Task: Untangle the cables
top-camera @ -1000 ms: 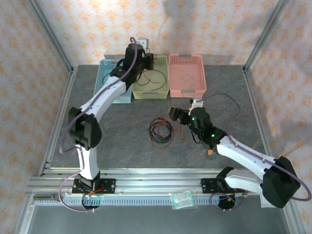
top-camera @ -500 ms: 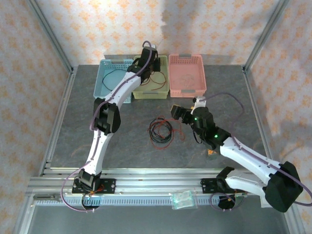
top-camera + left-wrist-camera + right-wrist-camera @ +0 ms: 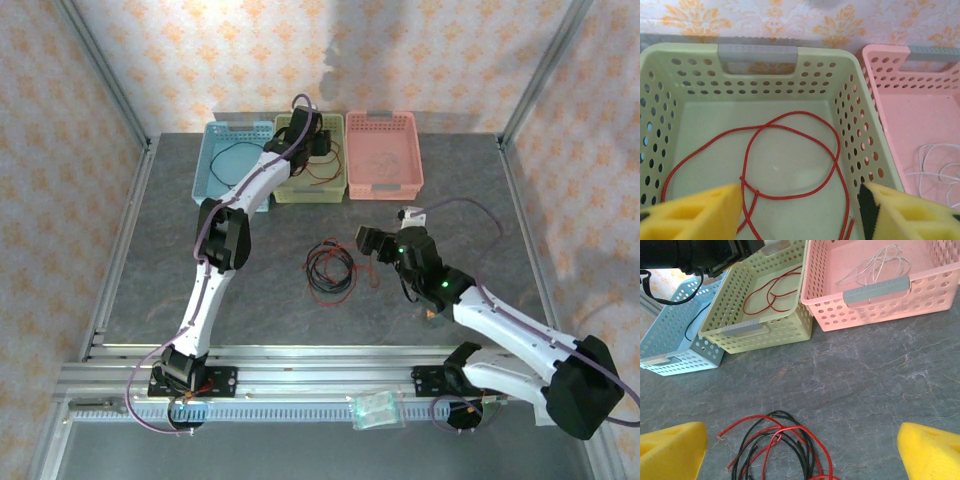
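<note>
Looking partway done: a red cable (image 3: 799, 112) is lying in the green basket (image 3: 758, 52) below the spread, empty left pincer (image 3: 799, 192), a whitish cable (image 3: 935, 165) is sitting in the pink basket (image 3: 885, 55), and the wide-open right pincer (image 3: 801, 440) is hovering over the red-black tangle (image 3: 775, 440) on the surface (image 3: 880, 380).
</note>
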Controlling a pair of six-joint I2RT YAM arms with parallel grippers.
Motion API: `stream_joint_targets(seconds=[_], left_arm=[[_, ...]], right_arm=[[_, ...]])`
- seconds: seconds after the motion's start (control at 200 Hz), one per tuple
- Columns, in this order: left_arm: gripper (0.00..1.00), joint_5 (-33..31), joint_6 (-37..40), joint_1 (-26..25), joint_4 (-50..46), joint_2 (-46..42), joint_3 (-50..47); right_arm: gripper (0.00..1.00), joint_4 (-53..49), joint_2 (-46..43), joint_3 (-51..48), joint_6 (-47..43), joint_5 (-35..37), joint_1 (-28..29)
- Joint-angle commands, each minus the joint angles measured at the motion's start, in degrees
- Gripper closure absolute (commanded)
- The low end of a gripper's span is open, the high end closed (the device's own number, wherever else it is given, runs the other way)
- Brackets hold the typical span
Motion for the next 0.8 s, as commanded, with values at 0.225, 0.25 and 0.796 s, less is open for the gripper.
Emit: stream_joint_targets(seconds=[0.225, 0.25, 0.796], left_arm=[[0.31, 5.4, 0.3, -0.9, 4.2, -12.9, -10.6], [0.31, 5.9, 0.3, -1.2, 5.8, -15.1, -13.8], [0.28, 3.2, -7.7, -7.9, 30.8, -56.7, -74.4]], right_arm=[[0.08, -8.2, 0.0, 2.0, -6.3, -2.2, -0.2], [0.09, -9.4, 0.6, 2.8, -7.0, -3.0, -0.2], [0.18, -27.2, 22.1, 17.5, -7.5, -6.4, -0.9]])
